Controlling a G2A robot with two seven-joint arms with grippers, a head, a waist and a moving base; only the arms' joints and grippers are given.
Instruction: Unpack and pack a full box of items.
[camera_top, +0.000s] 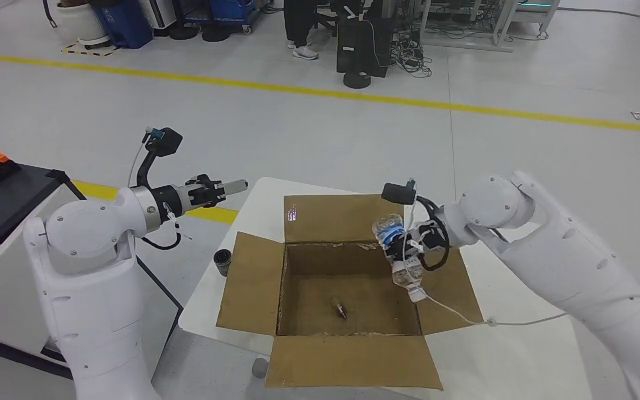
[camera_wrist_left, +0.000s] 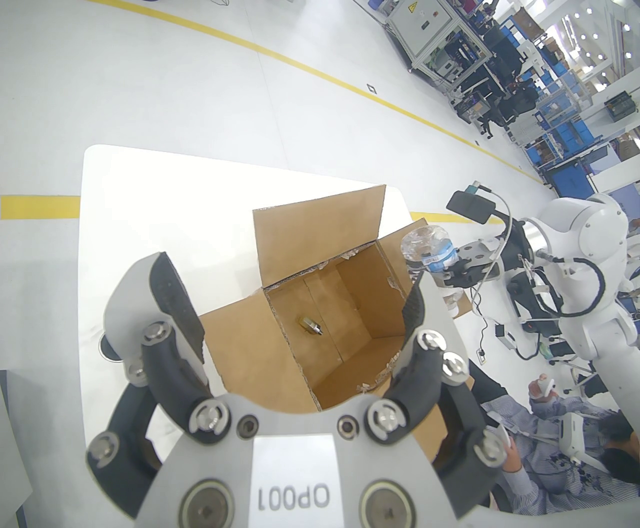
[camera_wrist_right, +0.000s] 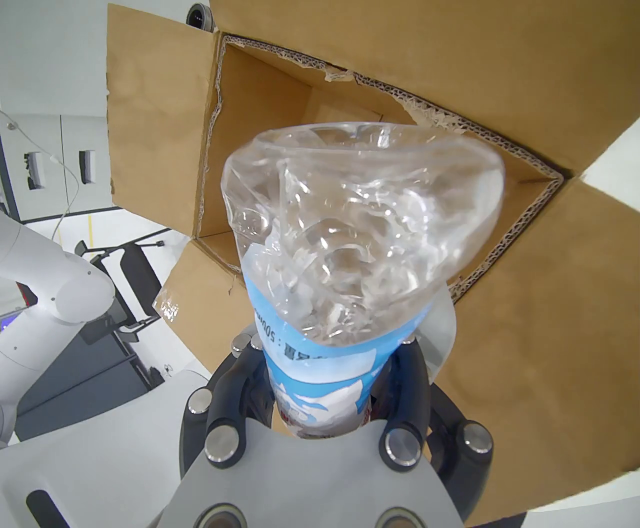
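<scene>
bottle (camera_wrist_right: 360, 235) in r tool (camera_wrist_right: 325, 365) over box (camera_wrist_right: 525, 310) rim, l tool (camera_wrist_left: 290, 285) spread

White arms (camera_top: 545, 240), black fingers (camera_wrist_left: 172, 302), silver screws (camera_wrist_left: 206, 418).

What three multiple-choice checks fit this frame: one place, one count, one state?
1. Where is the plastic bottle?
A. in the right gripper, above the box
B. lying on the box floor
C. standing on a shelf

2. How many items lie on the box floor?
A. none
B. one
C. three

3. The left gripper is:
A. open, empty
B. shut on a cloth
C. shut on the bottle

Key:
1 A, the gripper clamps its label.
2 B, a lone small metal item lies there.
3 A, its jaws stand apart with nothing between.
</scene>
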